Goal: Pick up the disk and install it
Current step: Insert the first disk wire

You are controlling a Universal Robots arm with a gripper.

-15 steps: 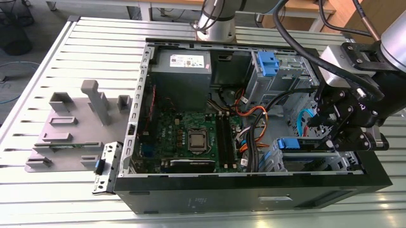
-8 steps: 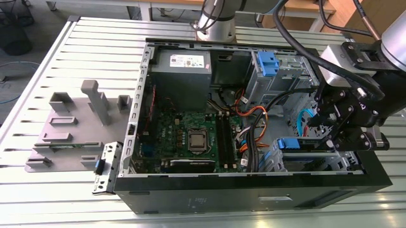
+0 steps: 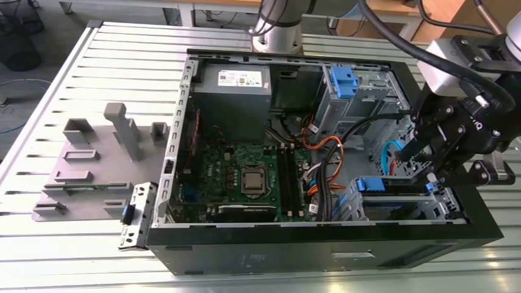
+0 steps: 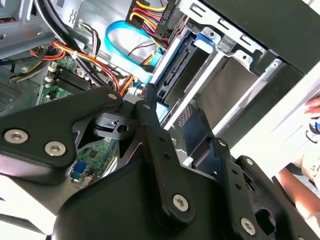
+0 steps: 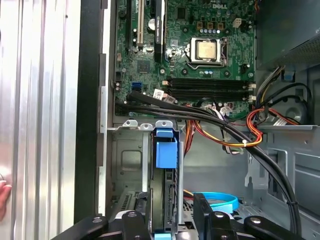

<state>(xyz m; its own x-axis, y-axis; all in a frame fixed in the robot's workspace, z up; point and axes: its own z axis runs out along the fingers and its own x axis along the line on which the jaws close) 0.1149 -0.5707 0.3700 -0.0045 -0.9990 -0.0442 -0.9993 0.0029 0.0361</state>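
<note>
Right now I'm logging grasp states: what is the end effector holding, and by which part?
The end effector holds nothing, the drive standing edge-on in the case's bay.

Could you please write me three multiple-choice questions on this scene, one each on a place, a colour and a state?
1. Where is the disk?
A) standing on edge in a drive cage inside the computer case
B) lying flat outside the computer case
C) hanging high above the computer case

2. What colour is the disk's carrier tab?
A) red
B) green
C) blue

3. In what state is the computer case?
A) closed by a side panel
B) side open, motherboard exposed
C) turned upside down

Answers:
1 A: the first wrist view shows it upright between the cage's metal walls.
2 C: the tab is plainly blue.
3 B: the exterior view looks straight onto the board.
</note>
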